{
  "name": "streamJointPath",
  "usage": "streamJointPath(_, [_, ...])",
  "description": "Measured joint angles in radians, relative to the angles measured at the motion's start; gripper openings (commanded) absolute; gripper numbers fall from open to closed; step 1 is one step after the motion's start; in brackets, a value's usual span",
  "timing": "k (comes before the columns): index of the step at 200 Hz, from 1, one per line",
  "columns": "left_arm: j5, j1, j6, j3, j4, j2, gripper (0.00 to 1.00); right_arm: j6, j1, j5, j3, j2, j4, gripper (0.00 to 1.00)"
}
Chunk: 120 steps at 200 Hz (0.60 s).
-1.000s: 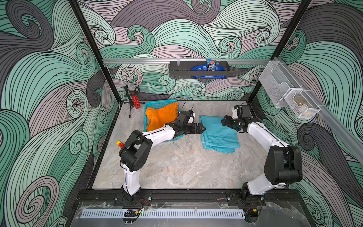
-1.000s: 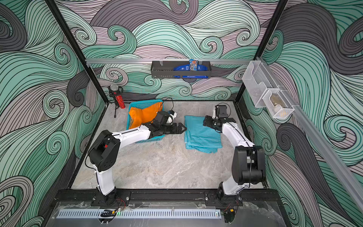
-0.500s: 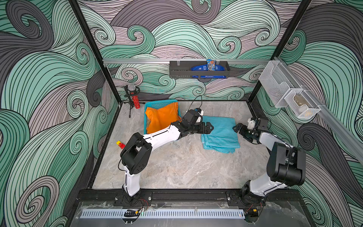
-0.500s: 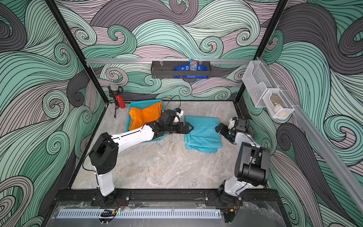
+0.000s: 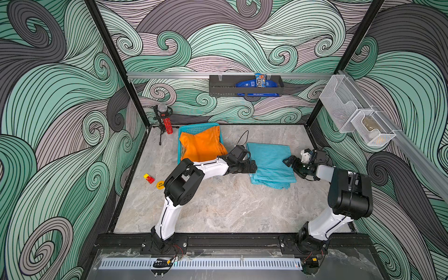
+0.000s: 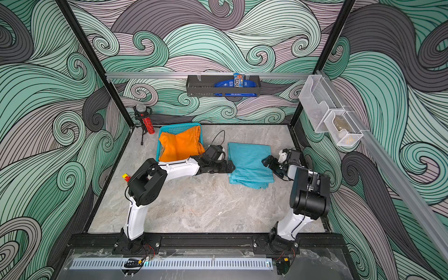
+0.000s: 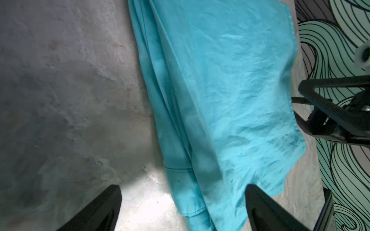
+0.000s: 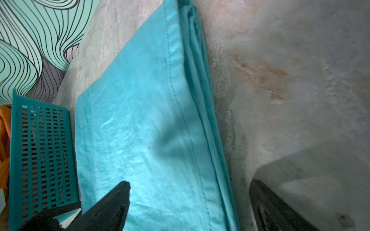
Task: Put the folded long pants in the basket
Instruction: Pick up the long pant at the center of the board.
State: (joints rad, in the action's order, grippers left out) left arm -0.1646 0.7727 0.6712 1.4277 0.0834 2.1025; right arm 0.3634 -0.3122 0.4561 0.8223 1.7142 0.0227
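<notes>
lying flat at 1 o'clock on the table [image 5: 218, 208], the teal pants [image 5: 269, 164] sit between the wide-open, empty left gripper [image 5: 254, 167] at their 9 o'clock edge and right gripper [image 5: 291, 164] at 3, with the basket [image 5: 197, 126] holding orange pants [image 5: 202, 145] close at 10 and open room toward 6.

Basket [image 5: 198, 126] rear-left on table [image 5: 218, 206], one folded pants [image 5: 202, 145] inside; 2nd folded pants [image 5: 269, 160] on table, just R of basket.
</notes>
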Motion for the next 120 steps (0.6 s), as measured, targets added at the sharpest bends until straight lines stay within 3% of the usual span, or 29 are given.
streamJointPath(44, [-0.020, 0.000, 0.035, 0.014, -0.049, 0.042, 0.98, 0.003, 0.041, 0.010, -0.013, 0.000, -0.028, 0.92])
streamJointPath(84, [-0.074, -0.002, 0.101, 0.012, -0.148, 0.070, 0.92, 0.003, 0.096, 0.004, -0.017, 0.001, -0.041, 0.91])
streamJointPath(106, [-0.093, -0.003, 0.133, 0.008, -0.189, 0.082, 0.84, 0.007, 0.109, -0.003, -0.018, 0.005, -0.051, 0.89])
streamJointPath(120, [-0.102, -0.004, 0.150, 0.006, -0.205, 0.090, 0.69, 0.012, 0.113, -0.008, -0.023, 0.006, -0.063, 0.82])
